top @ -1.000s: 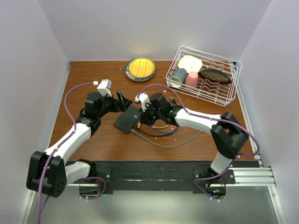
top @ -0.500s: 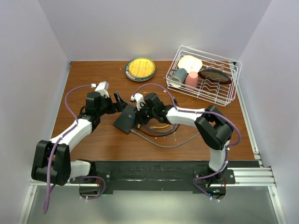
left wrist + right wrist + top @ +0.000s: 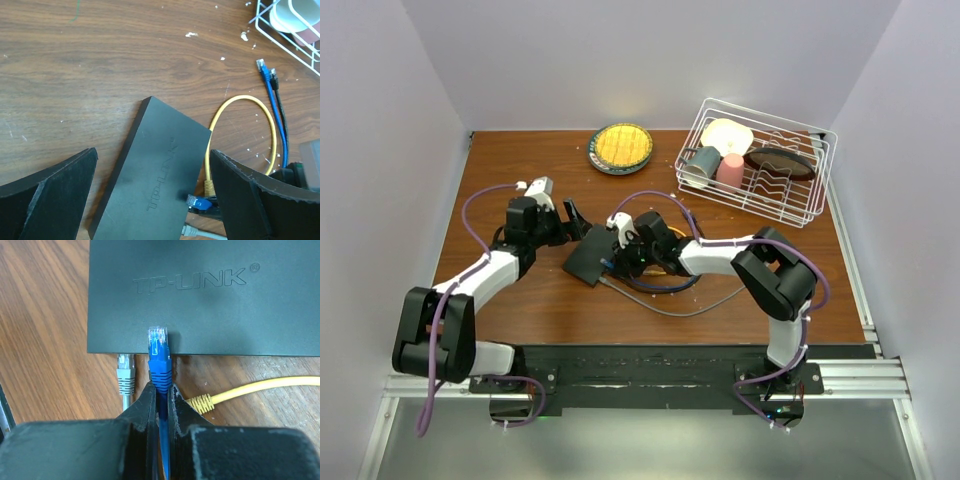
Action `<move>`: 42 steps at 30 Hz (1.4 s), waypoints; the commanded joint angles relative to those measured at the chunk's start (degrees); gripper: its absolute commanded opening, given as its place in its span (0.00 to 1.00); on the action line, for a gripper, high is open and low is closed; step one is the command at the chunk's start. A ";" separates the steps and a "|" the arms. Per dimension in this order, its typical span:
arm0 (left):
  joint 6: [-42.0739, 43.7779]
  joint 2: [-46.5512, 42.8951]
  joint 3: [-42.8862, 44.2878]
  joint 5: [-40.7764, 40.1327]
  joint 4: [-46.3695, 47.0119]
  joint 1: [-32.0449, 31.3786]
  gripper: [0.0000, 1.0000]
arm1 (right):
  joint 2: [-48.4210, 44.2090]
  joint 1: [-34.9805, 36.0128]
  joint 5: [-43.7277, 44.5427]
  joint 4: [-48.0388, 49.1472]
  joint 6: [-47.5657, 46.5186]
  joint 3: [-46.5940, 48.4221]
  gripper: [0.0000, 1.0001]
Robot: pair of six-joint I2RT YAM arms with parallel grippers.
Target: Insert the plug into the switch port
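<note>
Insertion is the step in hand, as I judge it. The right gripper (image 3: 161, 390) has its jaws pinched narrow on the cable just behind the blue network plug with a clear tip (image 3: 158, 351). That plug points straight at the long port edge of the flat black rectangular switch box (image 3: 200, 295), which lies on the brown wooden counter (image 3: 45, 315). The switch port itself is hidden under that edge in every view, so I cannot tell whether the tip has entered. In the right wrist view the clear tip overlaps the box's top face, which suggests it sits a little high or only meets the edge and is not seated. A grey plug (image 3: 125, 372) is just beside it on one side and a yellow plug (image 3: 202, 402) on the other, so the free socket probably lies between the two. The left gripper (image 3: 576, 222) hangs at the far end of the box with its jaws spread wide, holding nothing; whether it touches the box I cannot tell.

The next move, in my view, calls for levelling the plug with the socket, squaring it between its neighbours and pushing it forward until it latches, with the box braced so it does not slide away
</note>
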 commanded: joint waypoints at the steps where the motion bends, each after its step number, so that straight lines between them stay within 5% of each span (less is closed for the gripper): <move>1: -0.05 1.56 1.23 -0.57 2.98 0.77 1.00 | 3.73 0.01 3.94 -3.90 0.81 0.24 0.00; 24: 1.18 15.18 3.61 3.64 8.69 1.12 0.95 | -0.13 -0.77 19.32 -19.02 1.69 1.30 0.00; 42: 1.01 17.73 3.79 6.46 10.19 1.12 0.95 | -8.66 -2.09 11.86 -15.69 0.28 -0.81 0.00</move>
